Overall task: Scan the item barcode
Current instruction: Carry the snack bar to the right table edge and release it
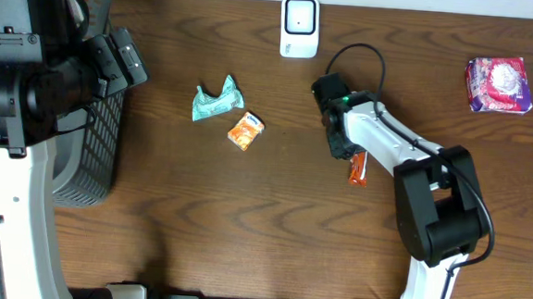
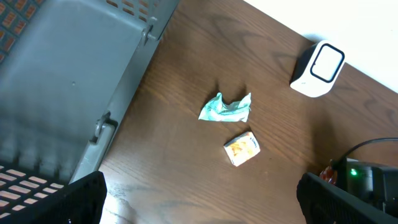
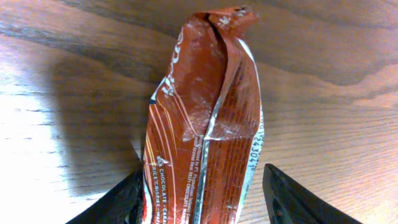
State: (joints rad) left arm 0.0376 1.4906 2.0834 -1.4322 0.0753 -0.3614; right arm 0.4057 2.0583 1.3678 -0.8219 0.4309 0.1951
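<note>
Fingers of the right gripper (image 3: 202, 177) stand partly apart astride a red-brown snack wrapper (image 3: 205, 124), the task's item, lying flat on the wooden table (image 1: 243, 222). The left finger touches the wrapper's edge and the right sits just beside the other edge; whether they pinch it cannot be told. In the wrist view its crimped end points to 12 o'clock and its back seam and fine print face up. Seen from overhead, the wrapper pokes out at 5 o'clock of the claw. A black cable (image 1: 365, 58) loops at 12 o'clock. The white scanner (image 1: 299, 26) stands at 11 o'clock against the table's far edge, with bare wood between. An orange packet (image 1: 245, 130) lies at 9 o'clock, a crumpled teal wrapper (image 1: 216, 102) just beyond it, and a purple pack (image 1: 499, 84) at 2 o'clock near the right edge. Open wood spreads toward 7 and 8 o'clock. The left gripper (image 2: 199, 186) hangs spread wide and empty beside the grey basket (image 1: 90, 157) at the far 9 o'clock edge.
</note>
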